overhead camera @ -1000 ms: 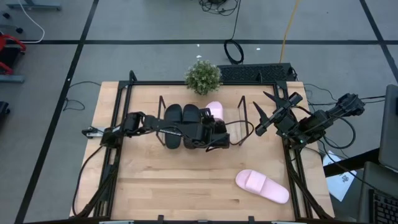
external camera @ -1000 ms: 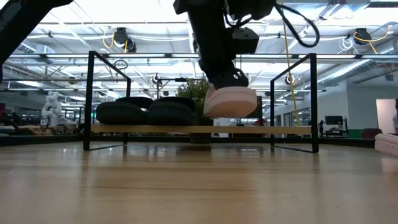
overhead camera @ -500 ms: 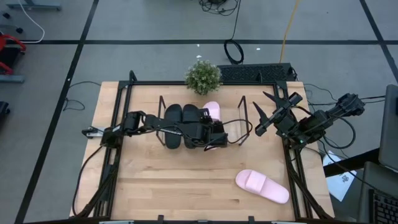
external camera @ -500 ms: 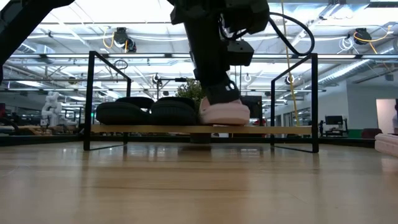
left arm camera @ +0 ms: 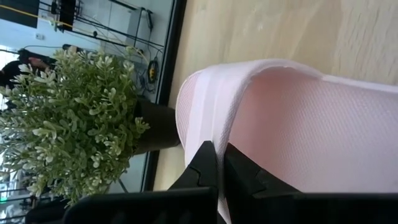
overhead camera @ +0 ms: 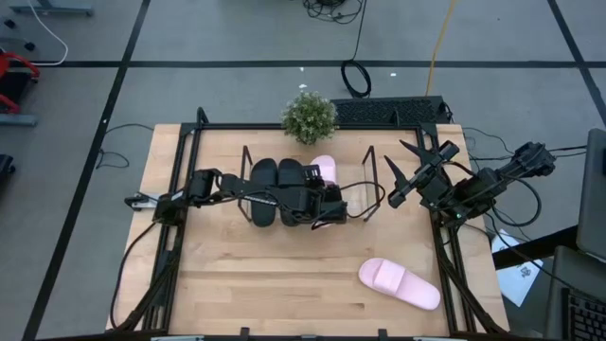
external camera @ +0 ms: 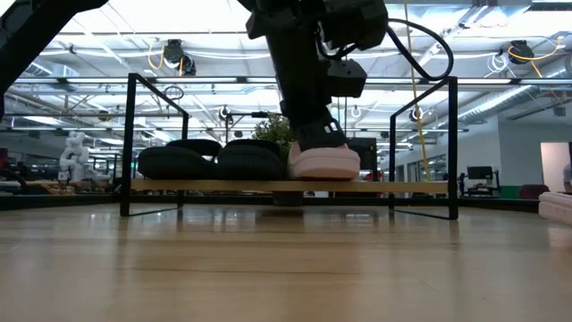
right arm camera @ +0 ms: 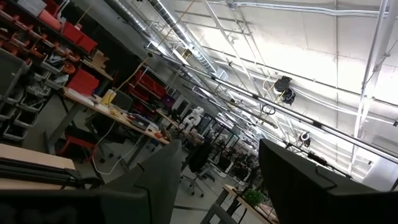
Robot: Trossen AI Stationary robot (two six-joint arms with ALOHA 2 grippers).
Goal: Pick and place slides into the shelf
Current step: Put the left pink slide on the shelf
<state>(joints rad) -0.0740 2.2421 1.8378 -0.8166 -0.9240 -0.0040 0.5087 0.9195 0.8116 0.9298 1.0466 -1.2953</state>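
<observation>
While mostly buried under the left arm, shows only a pale toe end: pink slide [overhead camera: 326, 169] on the shelf [overhead camera: 368, 159], beside two black slides [overhead camera: 277, 174] toward the shelf's left end. Resting sole-down on the wood base in the low view [external camera: 323, 162], touching the nearer black slide. Left gripper [left arm camera: 216, 163] pinched tight on the pink slide's strap edge, fingers [left arm camera: 201, 169] nearly meeting; rest of that slide cut off by the picture edge. Second pink slide [overhead camera: 399, 282] lying apart near the table's front right corner, only its tip seen at the low view's edge [external camera: 556, 207]. Potted plant [overhead camera: 310, 116] at the table's back edge, just behind the shelf, largely hidden behind the arm in the low view. Right gripper [overhead camera: 416, 170] raised near the table's right edge, jaws spread wide, holding nothing.
</observation>
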